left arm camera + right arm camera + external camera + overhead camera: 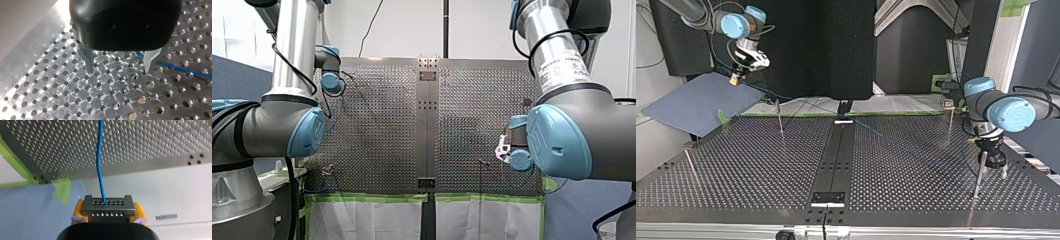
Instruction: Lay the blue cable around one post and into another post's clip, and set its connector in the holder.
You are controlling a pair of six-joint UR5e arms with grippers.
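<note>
My right claw [109, 213] is clamped on the grey metal connector [107, 206], its yellow pads [79, 208] pressed against the block's two sides. The blue cable [100, 157] comes out of the row of holes in the connector's face and runs straight ahead of the claw, over the edge of the perforated surface [155, 142]. The claw itself hangs just off that edge, beyond a strip of green tape [62, 190]. In the top view this claw is raised at the far left, above a tilted blue-grey board [696, 102]. From there the cable drops to the surface and passes close by the far-left post [780, 119]; whether it touches that post I cannot tell. It then crosses the black centre strip [838, 150] on a slant toward the near right. My left claw [119, 71] is low over the surface at the top view's right, with a thin upright post [978, 172] just beside it. Its two metal fingers [87, 60] stand spread apart with a short piece of the blue cable showing between them. The cable passes behind the right-hand finger, and its end part shows between the two.
</note>
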